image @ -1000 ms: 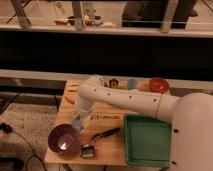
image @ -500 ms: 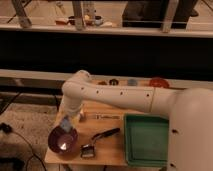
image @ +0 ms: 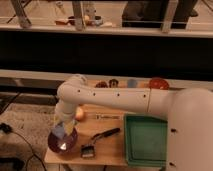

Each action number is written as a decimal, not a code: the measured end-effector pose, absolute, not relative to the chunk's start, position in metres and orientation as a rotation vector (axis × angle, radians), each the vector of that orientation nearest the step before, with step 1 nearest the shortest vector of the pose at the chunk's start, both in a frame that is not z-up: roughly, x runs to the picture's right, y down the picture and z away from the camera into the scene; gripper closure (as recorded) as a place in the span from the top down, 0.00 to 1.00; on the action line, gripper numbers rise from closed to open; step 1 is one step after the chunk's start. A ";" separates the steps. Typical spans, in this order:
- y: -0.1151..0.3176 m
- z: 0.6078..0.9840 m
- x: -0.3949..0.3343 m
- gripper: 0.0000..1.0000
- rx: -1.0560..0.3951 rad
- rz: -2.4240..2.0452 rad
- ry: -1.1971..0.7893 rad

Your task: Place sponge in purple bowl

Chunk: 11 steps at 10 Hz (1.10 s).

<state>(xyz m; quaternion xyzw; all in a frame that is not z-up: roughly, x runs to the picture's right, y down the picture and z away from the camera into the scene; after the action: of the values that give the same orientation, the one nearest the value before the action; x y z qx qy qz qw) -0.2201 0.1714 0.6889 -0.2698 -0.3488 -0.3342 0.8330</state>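
Observation:
The purple bowl (image: 63, 142) sits at the front left corner of the wooden table (image: 107, 145). My white arm reaches down from the right, and the gripper (image: 62, 129) hangs above the bowl's far side. The light-blue sponge (image: 60, 132) is in the gripper, right above the inside of the bowl. I cannot tell whether the sponge touches the bowl.
A green square tray (image: 146, 139) fills the front right. A black brush (image: 99, 139) lies between the bowl and the tray. A thin utensil (image: 108, 117) and a yellow-orange item (image: 80, 114) lie mid-table. At the back stand a red-orange bowl (image: 158, 83) and a light-blue cup (image: 132, 82).
The arm has swung left and up, carrying the sponge from beside the bowl to over it.

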 end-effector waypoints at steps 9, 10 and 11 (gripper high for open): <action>0.189 0.685 -0.235 0.00 -0.582 -0.727 -0.788; 0.190 0.685 -0.236 0.01 -0.582 -0.730 -0.788; 0.191 0.685 -0.237 0.06 -0.585 -0.731 -0.782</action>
<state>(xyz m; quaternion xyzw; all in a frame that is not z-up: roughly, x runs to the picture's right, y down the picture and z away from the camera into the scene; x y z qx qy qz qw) -0.2365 0.1911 0.6851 -0.2746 -0.3674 -0.3433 0.8196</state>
